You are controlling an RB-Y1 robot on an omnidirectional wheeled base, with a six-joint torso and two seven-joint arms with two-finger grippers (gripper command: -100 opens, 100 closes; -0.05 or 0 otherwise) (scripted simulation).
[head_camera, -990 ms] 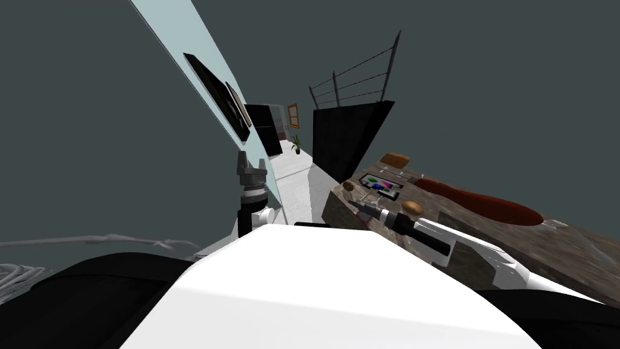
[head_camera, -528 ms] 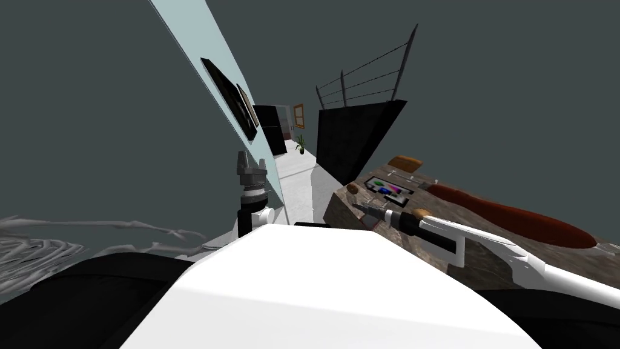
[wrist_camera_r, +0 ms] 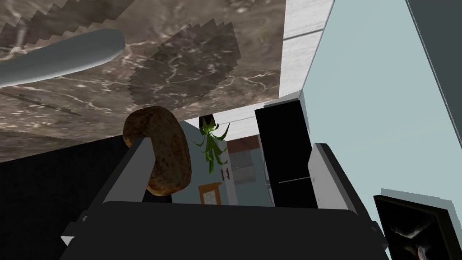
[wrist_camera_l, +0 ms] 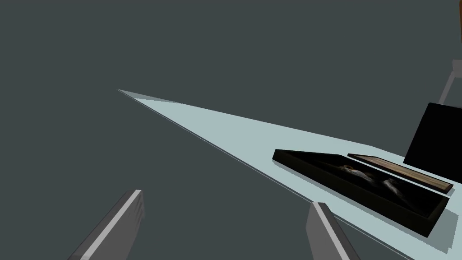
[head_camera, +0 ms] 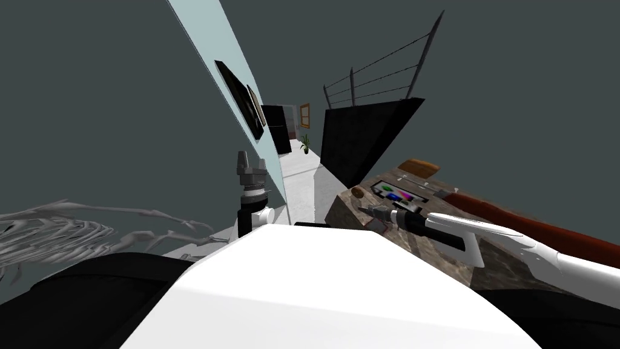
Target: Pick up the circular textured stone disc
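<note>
Left claw (head_camera: 251, 159): raised beside the chest, well apart from the worktop (wrist_camera_r: 189, 54), fingers spread, empty.

Circular brown stone disc (wrist_camera_r: 167, 149): sits at the edge of the mottled worktop, by its near corner.

Right claw (wrist_camera_r: 230, 144): the nearer of the two, extended over that corner, fingers spread, grasping nothing. The disc lies beyond the fingertips, in line with one finger and far from the other; contact cannot be confirmed.

Assessment: a sideways and forward correction toward the disc is needed before clenching, otherwise the grip may catch only its rim.
</note>
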